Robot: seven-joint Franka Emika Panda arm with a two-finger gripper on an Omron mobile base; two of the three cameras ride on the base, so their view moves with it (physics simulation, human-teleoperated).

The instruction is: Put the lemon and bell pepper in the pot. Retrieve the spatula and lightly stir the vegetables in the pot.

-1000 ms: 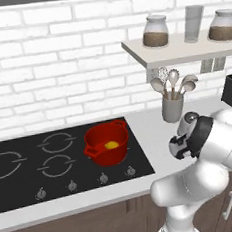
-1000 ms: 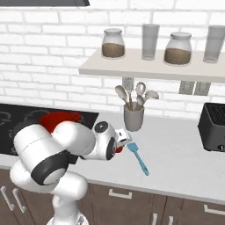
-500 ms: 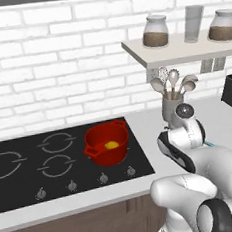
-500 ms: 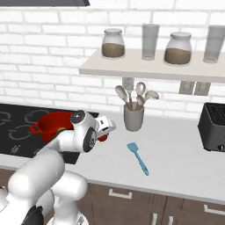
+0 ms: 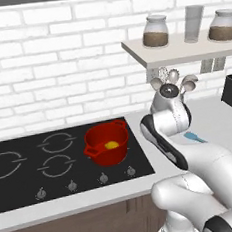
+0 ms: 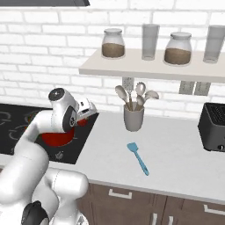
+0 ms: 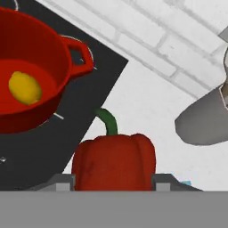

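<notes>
1. Pepper [image 7: 114, 160] sits between the two finger tips in my hand view, green stem up; I judge the gripper [image 7: 114, 180] is pinching it.
2. Lemon [image 7: 25, 87] lies on the floor of the pot [image 7: 44, 102], also plain as a yellow spot in the left base view [image 5: 112, 145].
3. The pot [image 5: 106, 144] stands on the hob's right front ring, and the hand [image 6: 84, 110] with the pepper is just beside its right rim, not over it.
4. The spatula [image 6: 138, 158] lies flat on the counter, in front of the utensil holder [image 6: 133, 117], well apart from the pot.
5. Risk as I see it: if I let go here, the pepper drops on the hob or counter and rolls.
6. Carrying low could knock the near handle [image 7: 80, 55] and shift the pot.
</notes>
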